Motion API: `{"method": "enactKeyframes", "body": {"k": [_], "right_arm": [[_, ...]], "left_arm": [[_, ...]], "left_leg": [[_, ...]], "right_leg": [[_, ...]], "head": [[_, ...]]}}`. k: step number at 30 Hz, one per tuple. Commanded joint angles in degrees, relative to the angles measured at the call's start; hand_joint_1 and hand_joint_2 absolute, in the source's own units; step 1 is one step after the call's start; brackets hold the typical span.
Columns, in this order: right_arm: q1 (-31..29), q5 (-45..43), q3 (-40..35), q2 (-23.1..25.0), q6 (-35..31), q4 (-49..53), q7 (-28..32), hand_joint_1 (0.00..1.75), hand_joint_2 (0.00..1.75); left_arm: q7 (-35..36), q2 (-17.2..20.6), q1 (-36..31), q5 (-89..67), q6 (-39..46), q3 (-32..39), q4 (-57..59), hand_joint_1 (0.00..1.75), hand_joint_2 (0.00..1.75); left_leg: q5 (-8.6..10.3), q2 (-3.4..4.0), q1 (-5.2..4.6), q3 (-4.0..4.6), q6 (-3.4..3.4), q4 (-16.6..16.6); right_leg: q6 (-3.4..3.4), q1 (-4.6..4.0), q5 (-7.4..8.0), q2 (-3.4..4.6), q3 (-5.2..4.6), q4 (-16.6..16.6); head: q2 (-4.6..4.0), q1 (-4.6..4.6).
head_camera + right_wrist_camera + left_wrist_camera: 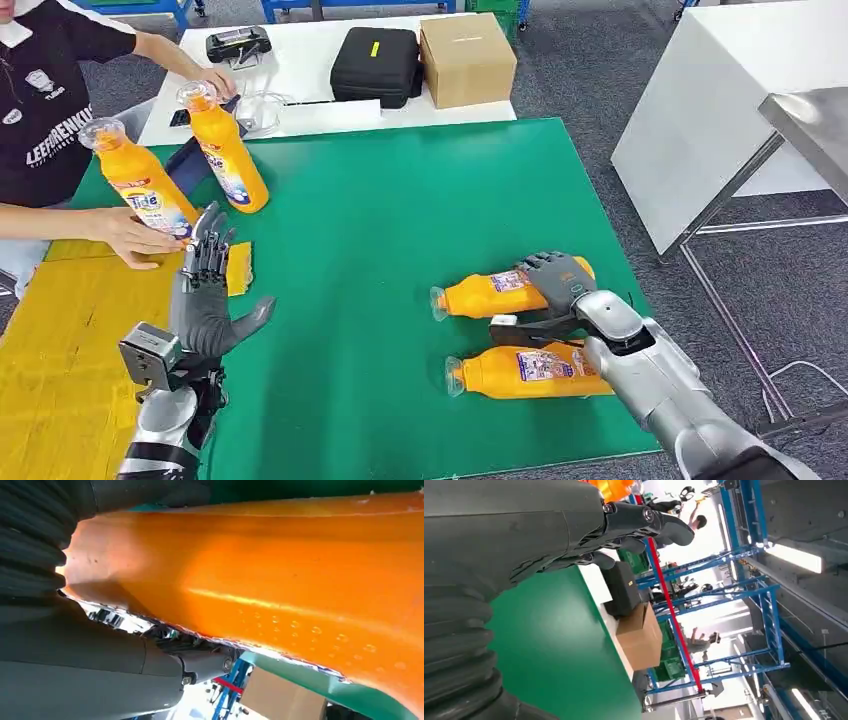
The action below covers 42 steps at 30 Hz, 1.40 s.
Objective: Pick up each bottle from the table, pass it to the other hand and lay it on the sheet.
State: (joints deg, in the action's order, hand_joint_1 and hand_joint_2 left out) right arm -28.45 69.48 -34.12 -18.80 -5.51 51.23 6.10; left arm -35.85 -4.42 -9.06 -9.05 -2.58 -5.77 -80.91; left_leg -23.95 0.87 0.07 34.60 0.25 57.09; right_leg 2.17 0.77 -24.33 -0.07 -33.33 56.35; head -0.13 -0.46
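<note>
Two orange bottles lie on their sides on the green mat [380, 220] at the right. My right hand [558, 280] wraps the base end of the farther bottle [490, 294], fingers over it and thumb [200, 662] under it; its orange body [280, 580] is very close in the right wrist view. The nearer bottle [530, 370] lies free beside my forearm. Two more bottles are upright at the left, one [228, 150] standing on the mat and one [140, 185] held by a person by the yellow sheet [60, 340]. My left hand [205, 290] is raised near the sheet's edge, fingers [644, 520] apart, holding nothing.
An edge of the yellow sheet shows just beside my left hand. Behind the mat, a white table carries a black case [375, 65], a cardboard box [465, 58] and a black device [238, 43]. Another white table [700, 130] and a metal frame stand to the right.
</note>
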Motion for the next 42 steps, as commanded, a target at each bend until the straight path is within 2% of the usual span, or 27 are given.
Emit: {"method": "enactKeyframes", "body": {"k": [1, 3, 7, 9, 11, 14, 17, 23, 27, 33, 42], "right_arm": [[-2.35, -0.58, -2.23, 0.91, -0.37, -2.84, 0.77, 1.71, 1.75], [-0.42, -2.15, 0.02, 1.94, -4.54, -0.33, 0.82, 1.75, 1.75], [5.49, -6.47, 8.38, 8.96, -13.49, 9.05, 1.04, 1.75, 1.75], [8.25, -15.95, 14.36, 14.08, -17.52, 14.96, 3.69, 1.75, 1.75], [9.50, -21.70, 17.32, 16.35, -17.22, 19.16, 5.21, 1.75, 1.75], [9.48, -21.87, 17.56, 16.24, -16.96, 19.91, 5.14, 1.75, 1.75], [10.14, -28.74, 20.80, 18.89, -16.94, 21.70, 7.94, 1.75, 1.75], [10.92, -36.33, 22.77, 22.11, -16.66, 24.77, 10.93, 1.75, 1.75], [10.34, -42.25, 20.73, 23.35, -10.81, 23.18, 12.09, 1.75, 1.75], [6.46, -45.52, 12.38, 26.83, -3.03, 11.89, 13.69, 1.75, 1.75], [5.48, -45.74, 5.66, 28.83, -2.06, 4.87, 14.97, 1.75, 1.75]], "left_arm": [[0.26, 0.00, -1.70, 0.20, -0.22, 0.55, 3.14, 0.00, 1.75], [0.34, 0.11, -0.90, 0.32, -0.38, 0.44, 2.34, 0.00, 1.75], [0.58, 1.01, 1.54, -0.56, -2.01, 0.24, -0.19, 0.00, 1.75], [1.21, 0.98, 1.80, -1.47, -2.58, -0.99, -0.62, 0.00, 1.75], [1.90, 1.15, 1.83, -2.43, -2.40, -2.68, -0.79, 0.00, 1.75], [2.10, 0.99, 1.76, -2.65, -2.14, -3.08, -0.78, 0.00, 1.75], [2.88, 1.29, 0.96, -3.21, -2.66, -5.11, -0.40, 0.00, 1.75], [5.24, 1.16, -0.68, -3.77, -2.17, -8.24, 0.65, 0.00, 1.75], [5.59, 1.97, -2.01, -3.25, -2.37, -9.05, 1.30, 0.00, 1.75], [6.16, 1.79, -5.95, -2.07, -3.81, -11.75, 3.92, 0.00, 1.75], [7.23, 0.82, -8.57, -0.30, -4.51, -14.66, 5.46, 0.00, 1.75]], "left_leg": [[-0.06, -0.04, 0.05, -0.16, -0.04, 0.03], [-0.07, -0.04, 0.05, -0.16, -0.04, 0.02], [-0.12, 0.12, 0.07, -0.24, -0.07, -0.04], [-0.14, 0.22, 0.08, -0.20, -0.09, -0.02], [-0.16, 0.21, 0.10, -0.14, -0.10, 0.03], [-0.10, 0.04, 0.08, -0.08, -0.08, 0.03], [-0.03, -0.11, 0.08, 0.00, -0.03, 0.00], [-0.01, -0.11, 0.03, 0.05, -0.04, 0.01], [-0.04, -0.09, 0.04, -0.03, -0.07, 0.01], [-0.02, 0.02, 0.06, -0.06, -0.07, -0.01], [-0.01, -0.09, 0.11, -0.11, -0.07, -0.03]], "right_leg": [[-0.10, -0.05, -0.03, 0.03, 0.15, -0.01], [-0.09, -0.05, -0.04, 0.03, 0.16, -0.01], [-0.12, -0.07, -0.03, 0.19, 0.17, -0.05], [-0.13, -0.09, -0.03, 0.29, 0.12, -0.01], [-0.14, -0.13, -0.06, 0.27, 0.05, 0.07], [-0.12, -0.12, -0.07, 0.09, -0.02, 0.08], [-0.07, -0.09, -0.05, -0.11, -0.02, 0.02], [-0.07, -0.04, -0.05, -0.08, -0.06, 0.05], [-0.11, -0.04, -0.06, -0.05, 0.00, 0.04], [-0.10, -0.06, 0.00, 0.06, 0.00, 0.02], [-0.07, -0.14, -0.04, -0.04, 0.09, 0.00]], "head": [[0.00, 0.00], [0.00, 0.00], [0.00, 0.02], [0.00, 0.00], [0.00, 0.02], [0.00, -0.02], [0.00, 0.02], [0.00, 0.02], [0.00, 0.00], [0.00, 0.00], [0.00, 0.02]]}}
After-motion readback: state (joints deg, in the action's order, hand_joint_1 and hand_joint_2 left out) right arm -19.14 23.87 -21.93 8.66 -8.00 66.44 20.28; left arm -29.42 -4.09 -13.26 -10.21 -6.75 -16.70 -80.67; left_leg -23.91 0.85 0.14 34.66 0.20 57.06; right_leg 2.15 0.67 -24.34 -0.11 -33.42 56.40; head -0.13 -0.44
